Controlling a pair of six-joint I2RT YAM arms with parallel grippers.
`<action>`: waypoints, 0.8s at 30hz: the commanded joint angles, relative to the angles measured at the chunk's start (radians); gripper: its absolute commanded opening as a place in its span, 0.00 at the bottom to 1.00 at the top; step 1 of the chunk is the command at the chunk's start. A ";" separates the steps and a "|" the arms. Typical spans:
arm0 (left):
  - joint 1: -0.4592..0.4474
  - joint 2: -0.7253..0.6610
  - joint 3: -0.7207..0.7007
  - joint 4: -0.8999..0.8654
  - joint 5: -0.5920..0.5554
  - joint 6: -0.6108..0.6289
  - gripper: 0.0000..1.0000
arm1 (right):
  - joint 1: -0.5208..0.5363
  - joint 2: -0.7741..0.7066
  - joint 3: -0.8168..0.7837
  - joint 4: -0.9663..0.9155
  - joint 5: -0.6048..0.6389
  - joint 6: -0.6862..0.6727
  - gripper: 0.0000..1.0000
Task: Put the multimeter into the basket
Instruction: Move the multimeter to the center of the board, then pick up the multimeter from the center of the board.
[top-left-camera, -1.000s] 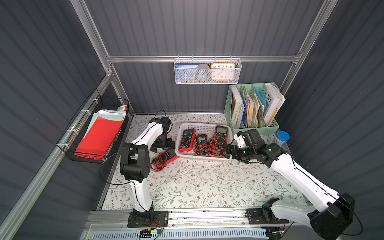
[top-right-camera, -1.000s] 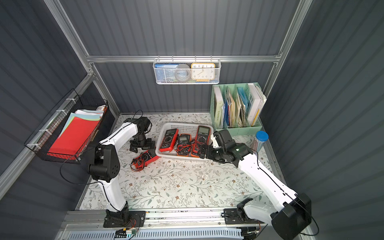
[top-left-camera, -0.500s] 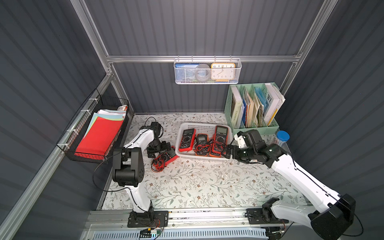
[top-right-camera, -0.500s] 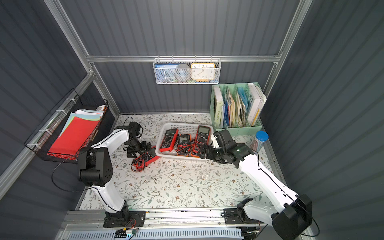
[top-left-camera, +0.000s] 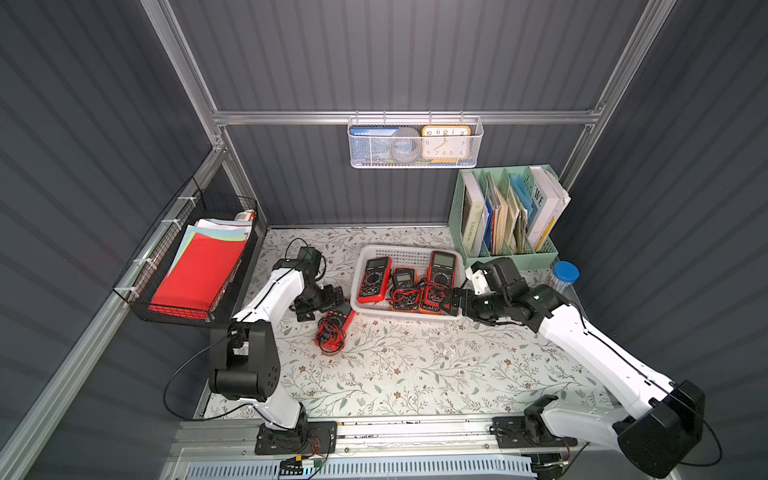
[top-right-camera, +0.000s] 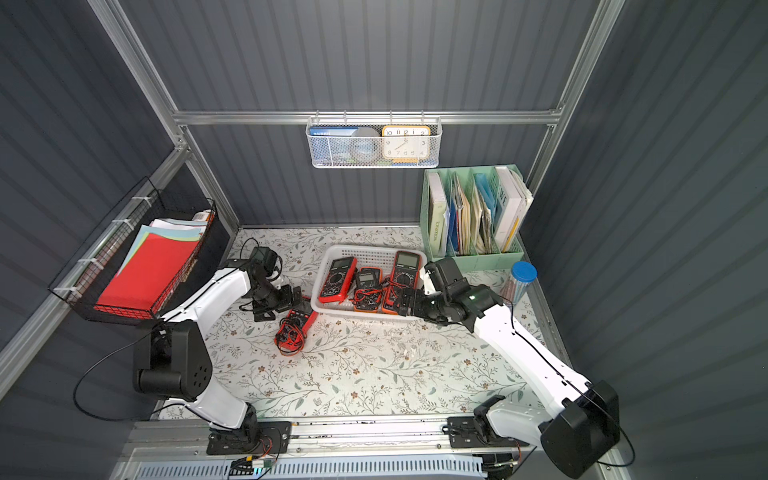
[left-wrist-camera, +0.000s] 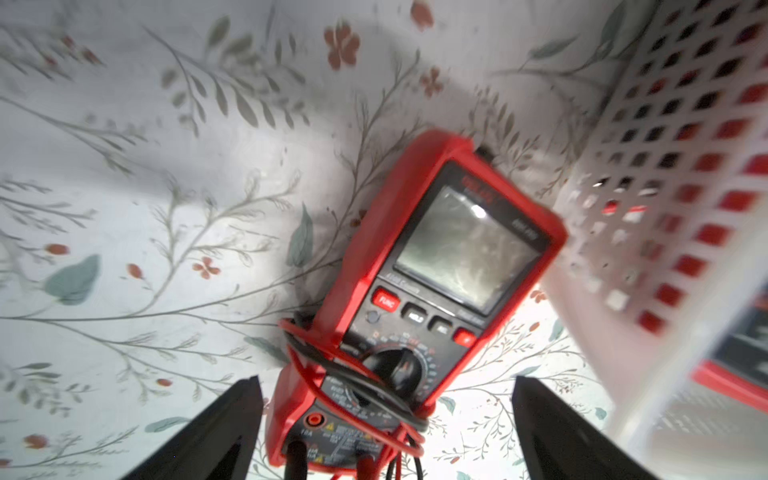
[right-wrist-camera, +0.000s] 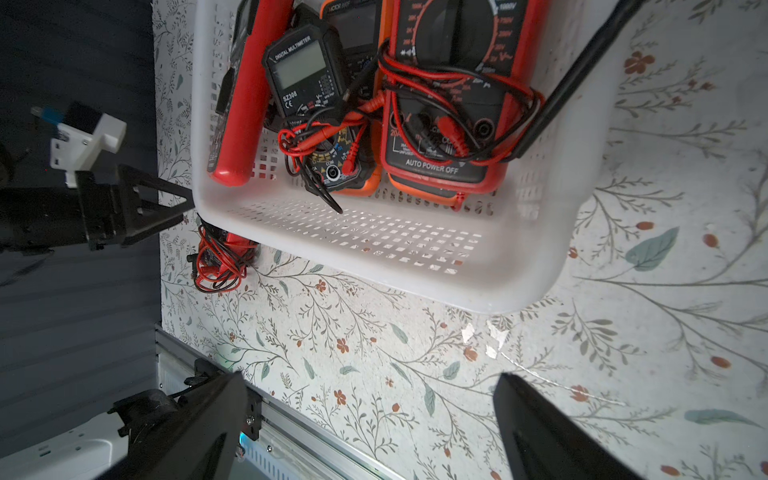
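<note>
Dark ribbed metal walls all round, and a tabletop (top-left-camera: 415, 365) covered in a pale floral print with leafy sprigs and little red blooms. So the multimeter (left-wrist-camera: 449, 257) has a chunky red rubbery case, a grey LCD and a black dial, with red and black leads looped round its lower end. It's lying flat on the table just beside the basket (top-left-camera: 401, 252), not in it. Can't tell if it touches the wall.

One red button reads FUNC in the left wrist view, but the brand name is too blurry. The left gripper (left-wrist-camera: 386, 382) has its black wedge fingers spread wide either side of the meter's lower end, with a gap on both sides.

The basket is white plastic, low and rectangular, with square perforations and a rolled rim. The right gripper (right-wrist-camera: 370, 378) is spread wide too, nothing between its fingers, near the basket's other front corner.

Both top views show three meters inside. The right wrist view adds a small black meter (right-wrist-camera: 303, 75) marked DIGITAL MULTIMETER and SZ308, plus AUTO POWER OFF on the big red meter (right-wrist-camera: 444, 104). Only the top views catch the mint-green file rack (top-left-camera: 505, 255), with a book spine reading WORKSPACE.
</note>
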 joint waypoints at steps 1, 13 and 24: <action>-0.048 0.042 0.079 -0.163 -0.162 0.107 0.99 | 0.003 0.002 0.012 0.013 -0.010 0.007 0.99; -0.118 0.106 0.072 -0.253 -0.234 0.257 0.99 | 0.011 0.031 0.005 0.026 -0.006 0.024 0.99; -0.164 0.145 0.022 -0.186 -0.198 0.249 0.99 | 0.020 0.052 0.014 0.034 0.001 0.032 0.99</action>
